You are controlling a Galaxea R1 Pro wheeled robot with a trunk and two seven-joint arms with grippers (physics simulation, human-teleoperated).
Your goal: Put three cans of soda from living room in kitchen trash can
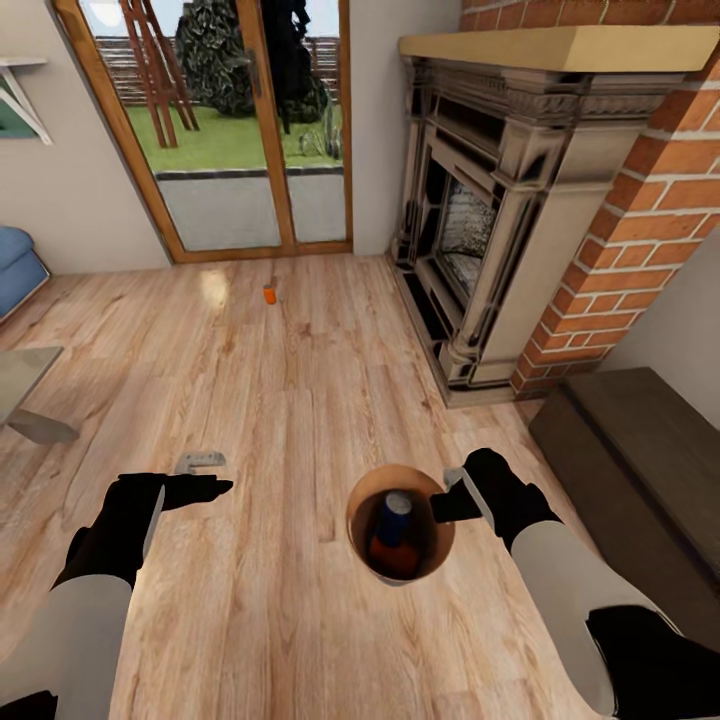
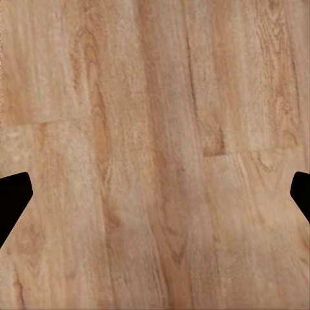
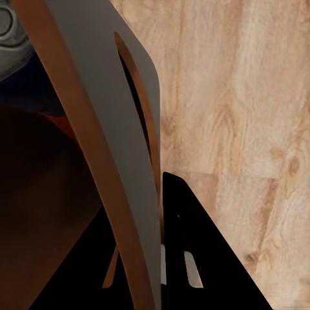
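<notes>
two soda cans (image 1: 394, 533), a blue one and an orange-red one below it, are inside the trash can (image 1: 360, 535) at the lower middle of the head view, the blue one's silvery top facing up. my right gripper (image 1: 452, 497) grips that bin by its rim on the right side; in the right wrist view the bin's wall (image 3: 113, 161) runs between my fingers, one black finger (image 3: 194, 252) outside the pale grey wall, brown-copper inside to the other side, so the jaws are pinched onto the rim. the blue can's silvery top (image 3: 10, 26) peeks at the upper left corner of that view.

my left gripper (image 1: 200, 477) hovers over bare floor (image 1: 280, 400) at the lower left of the head view, holding nothing. in the left wrist view its two black fingertips (image 2: 13, 197) sit at the far left and right edges, spread wide, with only wood planks (image 2: 155, 155) between them.

a third soda can (image 1: 269, 293) stands alone on the floor in the upper middle of the head view, near the wood-framed glass doors (image 1: 230, 130). the brick fireplace (image 1: 520, 200) fills the upper right, a blue sofa (image 1: 18, 265) edge shows at the left, and a low grey table (image 1: 25, 395) corner sits below it.
</notes>
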